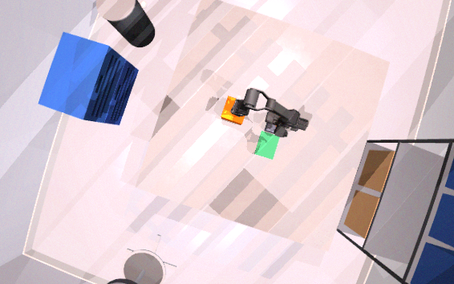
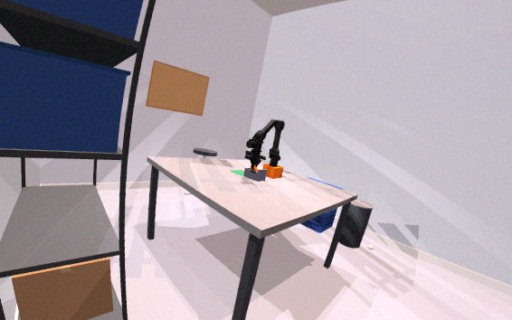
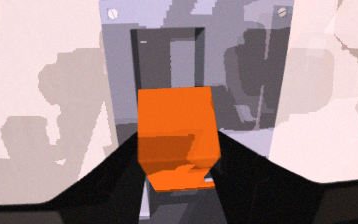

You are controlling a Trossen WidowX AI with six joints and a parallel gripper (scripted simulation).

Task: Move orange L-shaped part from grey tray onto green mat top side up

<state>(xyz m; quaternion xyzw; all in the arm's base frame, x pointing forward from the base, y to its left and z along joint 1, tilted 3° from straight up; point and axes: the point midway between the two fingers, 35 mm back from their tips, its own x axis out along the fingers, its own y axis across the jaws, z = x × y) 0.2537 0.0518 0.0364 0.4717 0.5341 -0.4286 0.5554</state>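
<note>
The orange L-shaped part (image 3: 174, 112) (image 2: 255, 169) is tilted, its raised end standing above the pocket in the grey tray (image 3: 155, 12) (image 2: 257, 175). The dark pocket shows open beyond the raised end in the wrist view. My gripper (image 3: 175, 137) is shut on this raised end, one black finger on each side. The lower end of the part is mostly hidden behind the raised end and the fingers. In the top view the arm covers most of the tray and the part. The green mat (image 1: 267, 145) (image 2: 237, 173) lies right beside the tray, with nothing on it.
The arm stands on an orange base block (image 1: 230, 116) (image 2: 275, 172) close to the tray, whose edge also shows at the right of the wrist view. A blue crate (image 1: 73, 76), a dark bin (image 2: 355, 226) and a shelf rack (image 2: 49, 151) stand away from the table.
</note>
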